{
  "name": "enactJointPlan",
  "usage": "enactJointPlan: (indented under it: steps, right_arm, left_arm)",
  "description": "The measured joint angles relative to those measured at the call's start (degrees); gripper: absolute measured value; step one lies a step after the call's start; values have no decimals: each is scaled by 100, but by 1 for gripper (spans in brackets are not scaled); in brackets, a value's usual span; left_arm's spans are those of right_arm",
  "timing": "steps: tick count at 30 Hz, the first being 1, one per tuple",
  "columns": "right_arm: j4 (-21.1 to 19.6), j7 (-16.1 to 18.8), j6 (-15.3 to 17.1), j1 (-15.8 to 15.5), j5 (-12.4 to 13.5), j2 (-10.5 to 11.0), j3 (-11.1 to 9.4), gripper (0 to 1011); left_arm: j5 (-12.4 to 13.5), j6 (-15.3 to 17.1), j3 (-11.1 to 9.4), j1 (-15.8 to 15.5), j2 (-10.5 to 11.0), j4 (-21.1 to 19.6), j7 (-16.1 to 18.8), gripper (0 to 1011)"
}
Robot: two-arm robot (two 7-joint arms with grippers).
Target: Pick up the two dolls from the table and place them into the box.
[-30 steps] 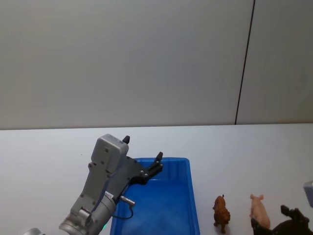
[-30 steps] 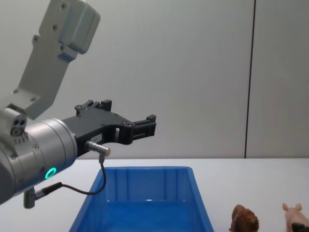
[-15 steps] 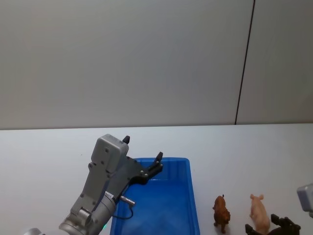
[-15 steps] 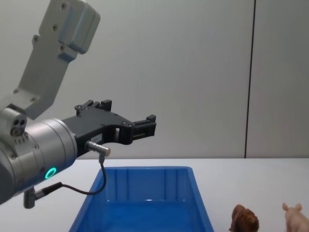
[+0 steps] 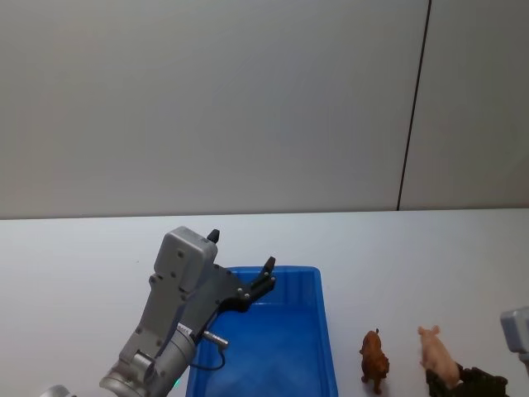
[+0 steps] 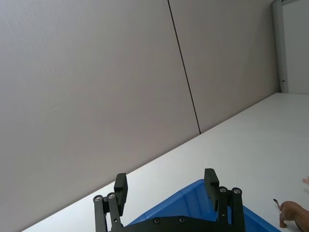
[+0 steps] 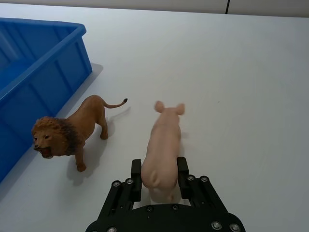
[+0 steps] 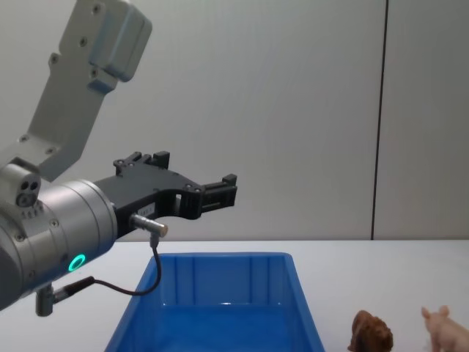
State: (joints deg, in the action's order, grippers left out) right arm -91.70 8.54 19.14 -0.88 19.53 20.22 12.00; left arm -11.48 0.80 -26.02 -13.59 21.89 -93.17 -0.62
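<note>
status: right claw (image 7: 159, 166) is clenched on the pig (image 7: 164, 130), fingers (image 7: 136, 176) pressed to both flanks at the rump, snout pointing away from the wrist. pig is to the right of the box (image 7: 46, 72), with the lion (image 7: 72, 130) between it and the box. it is on or just above the counter (image 7: 251, 72); can't tell if the feet have cleared. lion stands on the counter just beside the box's right wall, not touching it, and apart from the pig.

left claw (image 6: 165, 178) hangs released in the air above the box's far left corner, its fingers (image 6: 120, 186) spread, holding nothing. looks idle.

handling, my read: both dolls look like hard moulded plastic, so light, stiff and not fragile. pig body is smooth and rounded, so it will likely want to pivot or squirt out of a pad grip. current hold is at the tail end, so the head end may droop. across the flanks at mid-belly would be the better spot. moderate squeeze should do, no crush risk.

lion: take it across the torso behind the mane. avoid the tail and legs, they're thin with no flat face. the mane texture should help friction.

next, as i judge it: lift the pig, carry it left over the box wall, release low.
</note>
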Motion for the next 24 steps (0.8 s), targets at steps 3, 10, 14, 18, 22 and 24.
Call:
enactJointPlan:
  steps: [3, 10, 14, 18, 22, 24]
  right_arm:
    - [8, -74, -23, 21, -15, -22, 0, 383]
    - [-51, -188, -133, 69, -127, -56, 0, 376]
    - [-141, -199, -214, 116, -214, -72, 5, 376]
    - [-255, -110, -307, 205, -324, -96, 16, 376]
    - [-349, 43, -358, 326, -416, -134, 36, 376]
    - [-386, 137, -372, 396, -459, -159, 50, 376]
  left_arm:
    - [0, 0, 0, 0, 0, 0, 0, 1003]
    - [0, 0, 0, 0, 0, 0, 0, 1003]
    - [0, 0, 0, 0, 0, 0, 0, 1003]
    - [0, 0, 0, 0, 0, 0, 0, 1003]
    - [0, 0, 0, 0, 0, 0, 0, 1003]
    - [0, 0, 0, 0, 0, 0, 0, 1003]
